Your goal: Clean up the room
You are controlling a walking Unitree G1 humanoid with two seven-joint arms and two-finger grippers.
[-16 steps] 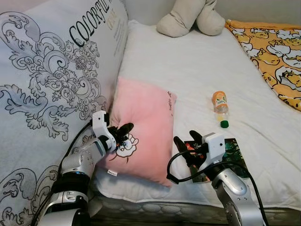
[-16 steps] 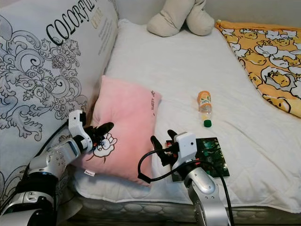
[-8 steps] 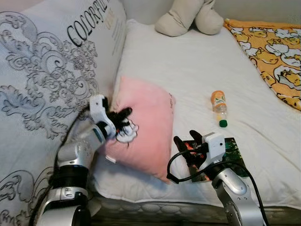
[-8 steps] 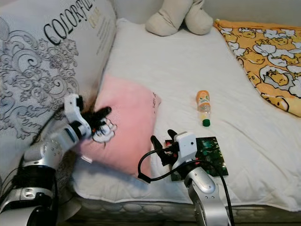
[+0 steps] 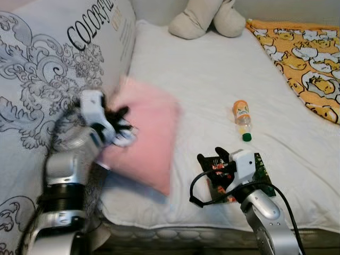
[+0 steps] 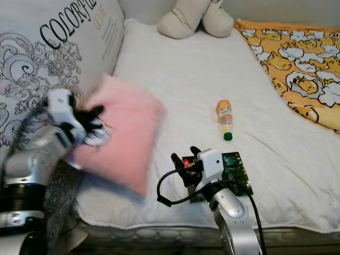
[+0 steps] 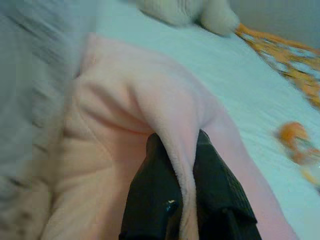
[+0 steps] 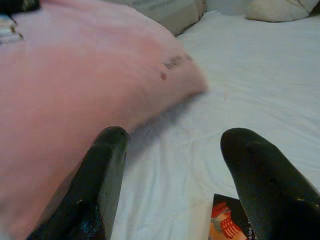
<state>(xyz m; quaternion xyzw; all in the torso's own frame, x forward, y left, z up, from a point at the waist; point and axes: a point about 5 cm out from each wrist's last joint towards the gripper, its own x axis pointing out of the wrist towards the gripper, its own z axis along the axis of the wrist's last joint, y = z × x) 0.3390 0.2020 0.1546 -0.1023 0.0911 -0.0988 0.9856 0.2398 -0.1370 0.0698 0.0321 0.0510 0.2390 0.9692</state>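
Left gripper is clamped on a fold of the pink pillow, lifted off the bed; keep grip firm, right gripper spread, idle.

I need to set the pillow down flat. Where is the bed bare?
Bare sheet runs between the plush toy, the pink pillow in the left gripper and the bottle. It is crowded near the right gripper, over the book.
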